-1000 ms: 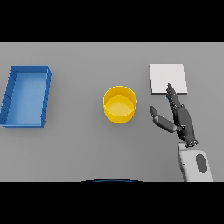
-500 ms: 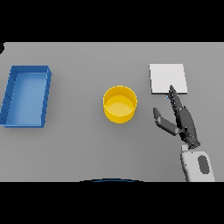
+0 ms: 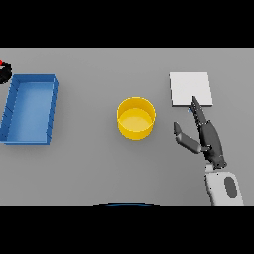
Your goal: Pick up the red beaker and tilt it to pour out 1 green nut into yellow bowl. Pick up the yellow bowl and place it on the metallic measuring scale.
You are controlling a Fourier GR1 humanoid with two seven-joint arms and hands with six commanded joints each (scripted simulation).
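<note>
We are looking down on the grey table (image 3: pixel 89 173), where the yellow bowl (image 3: pixel 136 118) is sitting upright near the centre, untouched. Our right hand (image 3: pixel 207 139) is hovering to the right of the bowl, fingers straight and spread wide from the thumb, gripping nothing, fingertips reaching over the near edge of the metallic measuring scale (image 3: pixel 190 88). A blue tray (image 3: pixel 15 101) is lying at the far left. At the left edge, a bit of red (image 3: pixel 1 63) and something dark (image 3: pixel 5 74) are showing; we cannot tell whether that is the beaker in our left hand.
</note>
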